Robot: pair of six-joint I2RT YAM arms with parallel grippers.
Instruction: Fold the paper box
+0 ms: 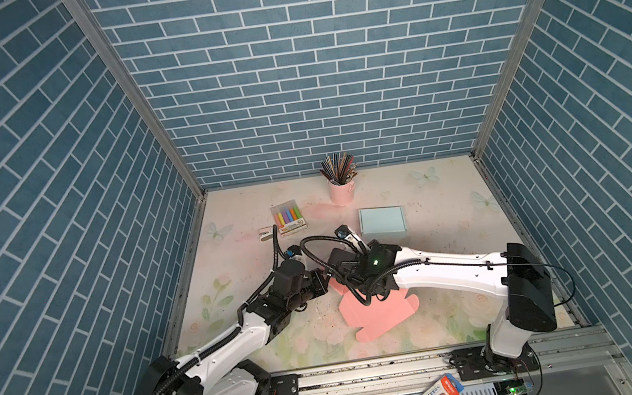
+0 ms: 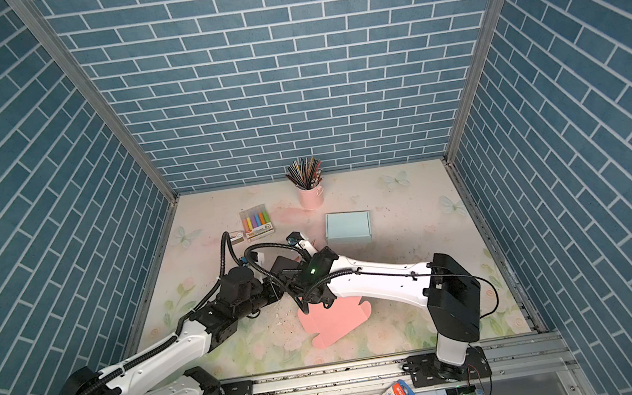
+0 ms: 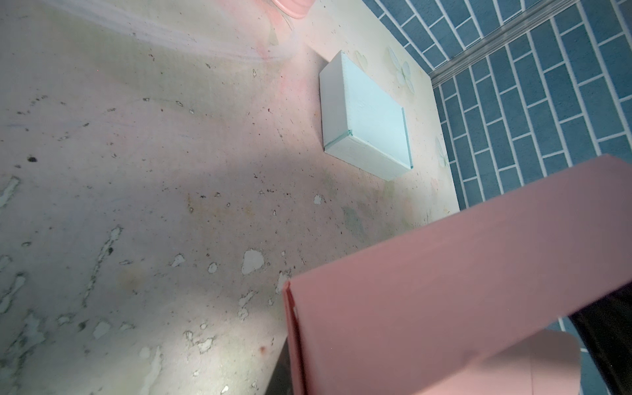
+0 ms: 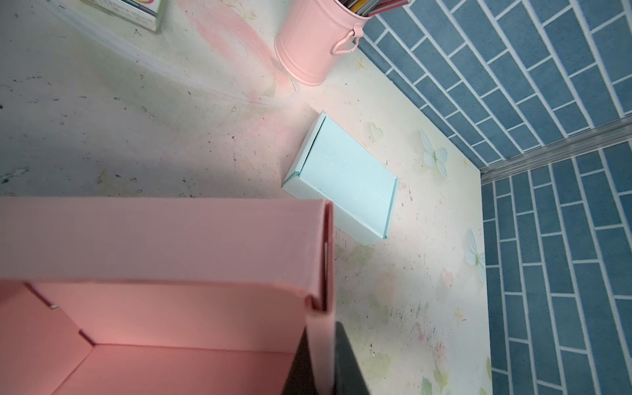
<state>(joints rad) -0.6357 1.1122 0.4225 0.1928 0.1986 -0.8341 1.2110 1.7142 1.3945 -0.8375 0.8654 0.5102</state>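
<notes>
pink box (image 4: 154,239) half-folded, right gripper (image 4: 321,352) pinching wall

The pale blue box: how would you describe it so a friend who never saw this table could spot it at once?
From the blue brick back wall, drop to the pink cup of pencils on the table. Nearer the camera and to its right in both top views lies the pale blue box. It alone is pale blue and folded shut; the pink paper box is half-folded.
</notes>
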